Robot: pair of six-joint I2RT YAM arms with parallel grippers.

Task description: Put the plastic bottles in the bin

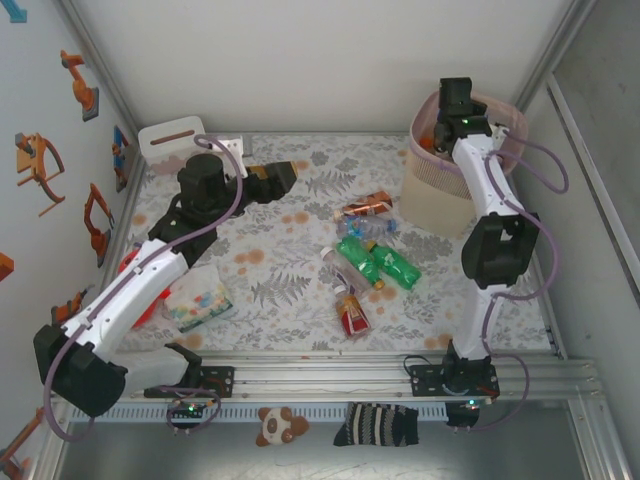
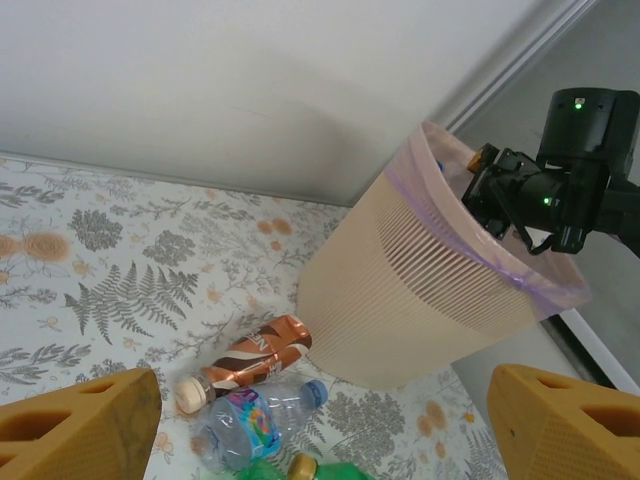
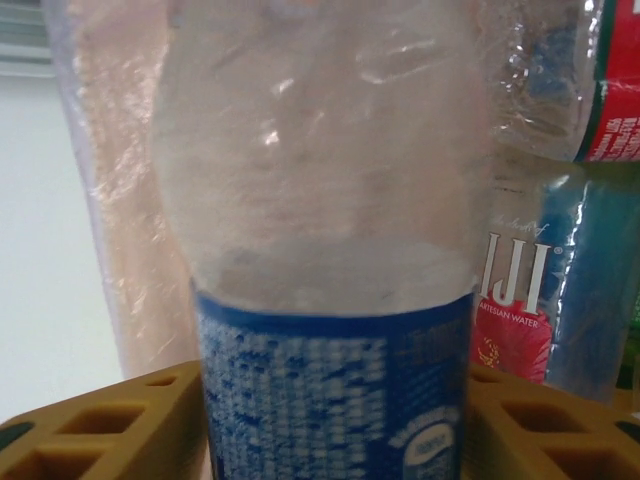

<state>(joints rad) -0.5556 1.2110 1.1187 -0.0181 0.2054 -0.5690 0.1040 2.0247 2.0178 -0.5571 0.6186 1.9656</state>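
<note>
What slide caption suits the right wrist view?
A clear bottle with blue label between the fingers of the right end effector, other bottles behind in the bin.

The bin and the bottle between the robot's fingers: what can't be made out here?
- Top view: the right arm covers much of the opening of the bin, so the bottles inside cannot be counted.
- Left wrist view: the bin's own wall hides its contents.
- Right wrist view: the clear bottle has its cap cut off by the top edge, its base by the bottom edge.
- Right hand: whether it grips that bottle or merely flanks it is unclear.
</note>
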